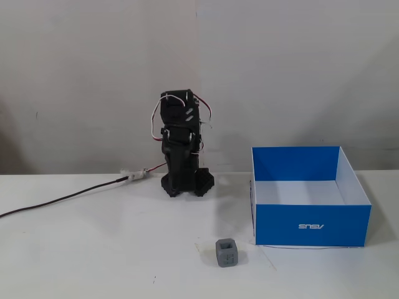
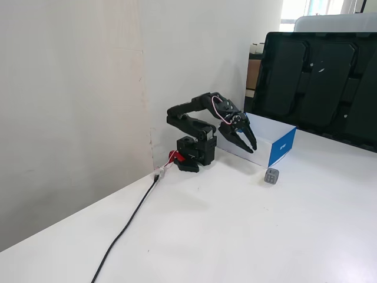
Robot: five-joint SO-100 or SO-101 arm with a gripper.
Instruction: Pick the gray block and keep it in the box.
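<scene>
Gray block point(image 1: 227, 252) sits on the white desk point(image 1: 100, 249), just off the blue box's point(image 1: 312, 225) front-left corner, not touching it. Tool point(image 2: 245, 144) hangs in the air beside the box, fingers slightly parted, holding nothing, well apart from the block.

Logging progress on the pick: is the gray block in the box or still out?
Out. The gray block sits on the table by the blue box's front corner; its visible white inside looks empty.
</scene>
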